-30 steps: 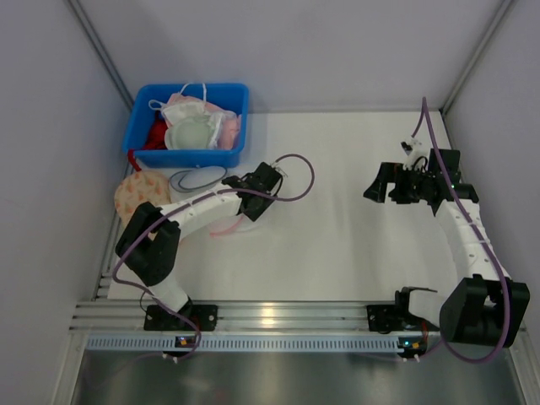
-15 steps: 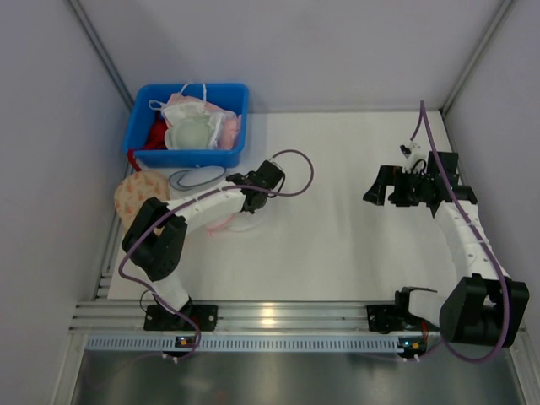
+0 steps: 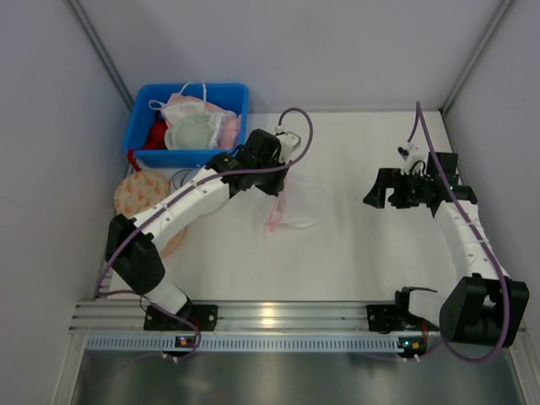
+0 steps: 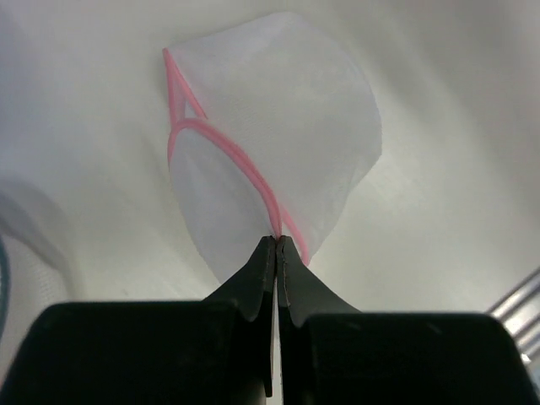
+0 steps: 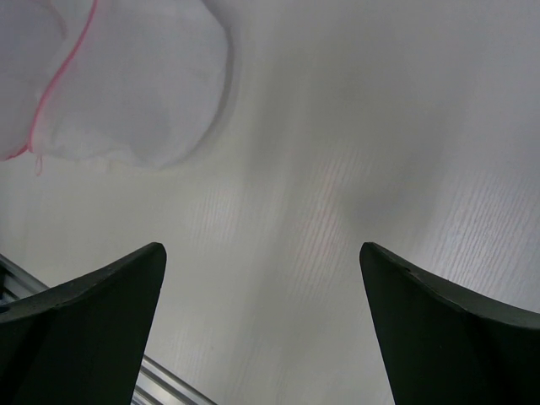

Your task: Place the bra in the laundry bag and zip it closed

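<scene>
- Laundry bag [image 3: 297,207] is now up off the table [image 3: 363,253]. A second ago it lay flat under the left pincer [image 4: 277,240]; now it hangs slack from the fingertips.
- The left pincer is closed tight, with no gap between the tips, on the bag's thin pink rim. The mesh discs droop away below and ahead of it.
- In that second the left arm has swung up and away from the near edge. It has carried the bag off from the beige patterned pouch [image 3: 139,192], which is now well to the left of the pincer.
- The bra [image 3: 196,110] has not moved. It lies in the blue bin [image 3: 186,157], just beyond the left pincer on its outer side, piled with other garments.
- The right pincer [image 5: 261,246] is spread wide and holds nothing. It hovers where it was, with the bag showing ahead of its left finger.
- Judged from this, the bag is secured but the bra is not fetched. The mouth likely needs opening, perhaps with the right pincer's help.
</scene>
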Tool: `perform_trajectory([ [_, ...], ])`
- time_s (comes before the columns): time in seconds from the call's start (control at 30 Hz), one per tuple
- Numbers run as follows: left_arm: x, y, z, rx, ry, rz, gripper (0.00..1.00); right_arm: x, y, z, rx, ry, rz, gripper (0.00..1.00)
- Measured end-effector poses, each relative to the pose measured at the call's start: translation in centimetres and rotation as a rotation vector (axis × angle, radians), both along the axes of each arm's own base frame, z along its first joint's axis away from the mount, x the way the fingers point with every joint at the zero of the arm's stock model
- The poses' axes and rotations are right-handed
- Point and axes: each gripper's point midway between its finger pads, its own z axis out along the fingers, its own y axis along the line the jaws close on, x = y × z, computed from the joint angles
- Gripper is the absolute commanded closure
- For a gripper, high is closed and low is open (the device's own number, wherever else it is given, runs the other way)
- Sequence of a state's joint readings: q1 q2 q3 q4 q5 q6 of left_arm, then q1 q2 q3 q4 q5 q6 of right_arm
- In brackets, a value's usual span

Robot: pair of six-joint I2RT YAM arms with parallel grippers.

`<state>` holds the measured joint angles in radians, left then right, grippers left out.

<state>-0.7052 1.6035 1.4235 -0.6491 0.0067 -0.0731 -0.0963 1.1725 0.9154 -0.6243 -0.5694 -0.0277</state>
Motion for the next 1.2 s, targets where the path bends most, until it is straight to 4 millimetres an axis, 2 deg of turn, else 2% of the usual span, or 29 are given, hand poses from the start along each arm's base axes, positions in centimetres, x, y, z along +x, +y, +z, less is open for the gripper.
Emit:
perform_trajectory([
  [0.07, -0.7, -1.7, 1.9, -0.103, 0.018, -0.04, 1.0, -0.1, 0.0, -0.1, -0.002, 0.002, 0.006, 0.01],
  [0.17, -1.9, -3.6, 3.6, -0.232, 0.053, -0.093, 1.0, -0.3, 0.0, -0.1, -0.005, 0.005, 0.013, 0.01],
  [0.33, -3.0, -5.0, 4.2, -0.34, 0.09, -0.153, 1.0, -0.2, -0.1, 0.0, -0.009, -0.001, 0.02, 0.03],
  [0.43, -3.1, -4.7, 3.5, -0.381, 0.136, -0.149, 1.0, 0.5, 0.0, 0.4, -0.003, -0.007, 0.021, 0.07],
  [0.57, -2.5, -2.7, 1.5, -0.378, 0.163, -0.106, 1.0, 2.4, 0.1, 0.9, 0.025, -0.006, 0.017, 0.21],
  [0.67, -2.9, -1.9, 0.2, -0.356, 0.167, -0.112, 1.0, 4.1, 0.6, 0.5, 0.059, 0.031, 0.006, 0.24],
  [0.8, -3.3, -2.1, -0.4, -0.343, 0.153, -0.162, 1.0, 5.5, 2.7, -1.1, 0.086, 0.113, 0.037, 0.27],
  [0.97, -3.2, -2.0, 0.1, -0.334, 0.105, -0.207, 1.0, 7.0, 5.8, -3.9, 0.118, 0.242, 0.095, 0.33],
  [1.1, -2.9, -1.9, 0.7, -0.323, 0.057, -0.233, 1.0, 8.0, 6.9, -6.0, 0.156, 0.338, 0.1, 0.37],
  [1.2, -2.7, -1.7, 0.9, -0.314, 0.032, -0.235, 1.0, 8.0, 7.3, -7.0, 0.168, 0.39, 0.098, 0.43],
])
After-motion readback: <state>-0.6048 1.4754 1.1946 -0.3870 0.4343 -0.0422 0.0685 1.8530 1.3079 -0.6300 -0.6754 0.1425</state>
